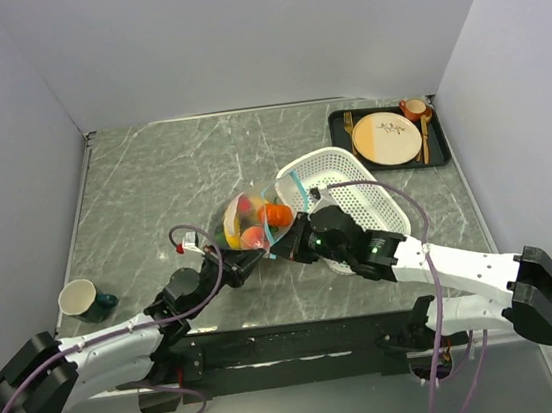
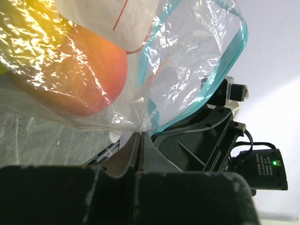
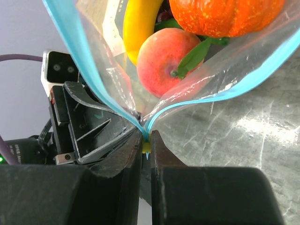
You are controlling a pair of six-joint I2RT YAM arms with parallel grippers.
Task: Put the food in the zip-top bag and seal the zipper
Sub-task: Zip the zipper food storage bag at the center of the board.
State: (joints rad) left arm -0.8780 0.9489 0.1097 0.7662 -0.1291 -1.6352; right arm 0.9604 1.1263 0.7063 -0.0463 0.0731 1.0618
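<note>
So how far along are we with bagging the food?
Done: the food sits inside the zip-top bag. In hand: the left gripper and the right gripper each pinch the bag's mouth edge. Left to do: the zipper gapes open, so the seal is not yet pressed shut.

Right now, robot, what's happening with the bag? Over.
Both jaws shut: left gripper and right gripper pinch the zip-top bag at its mouth. Food inside, zipper not sealed. White basket right behind bag.

White basket, dark tray far right, green mug left.
</note>
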